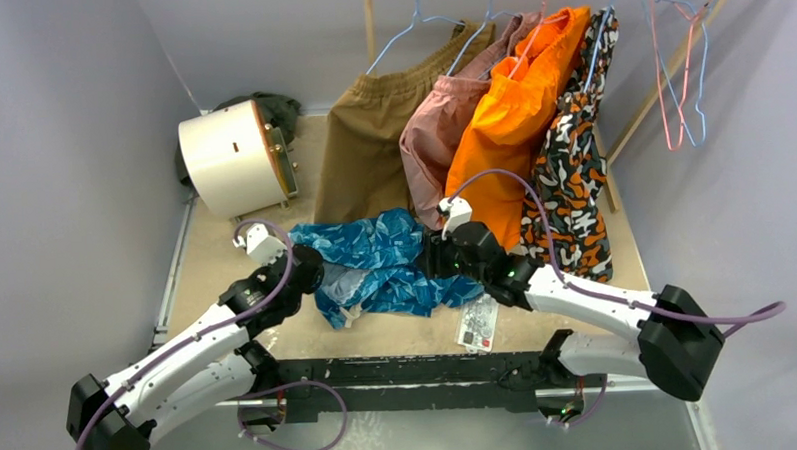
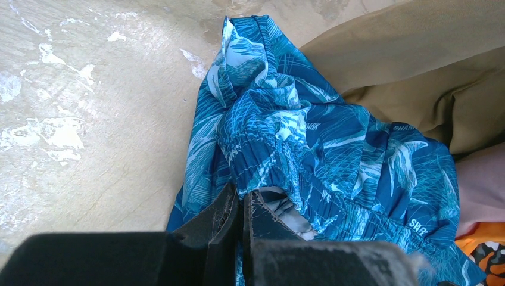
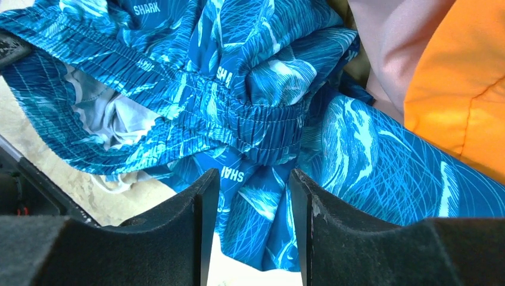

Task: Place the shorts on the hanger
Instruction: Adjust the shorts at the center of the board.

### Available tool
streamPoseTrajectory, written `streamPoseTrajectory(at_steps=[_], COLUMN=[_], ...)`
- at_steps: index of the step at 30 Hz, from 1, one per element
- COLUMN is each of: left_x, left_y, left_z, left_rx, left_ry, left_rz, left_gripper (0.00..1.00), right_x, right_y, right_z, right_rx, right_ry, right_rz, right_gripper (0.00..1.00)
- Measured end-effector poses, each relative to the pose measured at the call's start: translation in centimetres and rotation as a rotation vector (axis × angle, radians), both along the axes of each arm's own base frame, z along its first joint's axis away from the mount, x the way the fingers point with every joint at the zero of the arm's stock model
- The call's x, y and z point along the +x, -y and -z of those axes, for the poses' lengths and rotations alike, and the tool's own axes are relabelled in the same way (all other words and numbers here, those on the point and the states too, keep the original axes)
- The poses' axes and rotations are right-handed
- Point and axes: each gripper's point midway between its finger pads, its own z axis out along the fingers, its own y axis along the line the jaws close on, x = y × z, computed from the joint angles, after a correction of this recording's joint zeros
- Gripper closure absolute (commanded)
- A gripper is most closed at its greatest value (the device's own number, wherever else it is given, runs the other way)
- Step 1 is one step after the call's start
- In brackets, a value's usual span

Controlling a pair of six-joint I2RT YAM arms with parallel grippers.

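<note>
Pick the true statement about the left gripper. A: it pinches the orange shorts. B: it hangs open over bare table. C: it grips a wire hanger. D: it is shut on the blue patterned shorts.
D: the left wrist view shows the left gripper closed on the waistband of the shorts.

I'm looking into a robot test booth, a lab rig and no home. Plain grey walls (image 1: 62,147) box in a scuffed, paint-flecked table (image 1: 216,261). My left arm (image 1: 179,363) and right arm (image 1: 587,303) sit on a black rail (image 1: 410,370), trailing purple cables (image 1: 292,449). Clothes (image 1: 516,111) hang on wire hangers (image 1: 408,30) at the back, beside a white drum (image 1: 227,161).
</note>
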Motion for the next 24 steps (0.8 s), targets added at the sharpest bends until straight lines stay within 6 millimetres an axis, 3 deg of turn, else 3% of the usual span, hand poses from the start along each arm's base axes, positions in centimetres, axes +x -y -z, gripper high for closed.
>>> streamPoseTrajectory(at_steps=[13,18,24], left_x=[0.0,0.0,0.0], left_y=[-0.1,-0.1,-0.1], left_z=[-0.1,-0.1,-0.1], left_rx=[-0.003,-0.003,-0.002], left_ry=[0.005,0.005,0.005], left_rz=[-0.001,-0.001,-0.002], left_gripper=[1.00,1.00,1.00], right_x=[1.9,2.1,1.0], right_y=[0.2,0.0,0.1], right_z=[2.7,3.9,3.2], right_rx=[-0.069,-0.096,-0.065], right_ry=[0.072,0.066,0.101], right_rz=[0.070,0.063,0.036], right_gripper=[0.54,0.49,0.49])
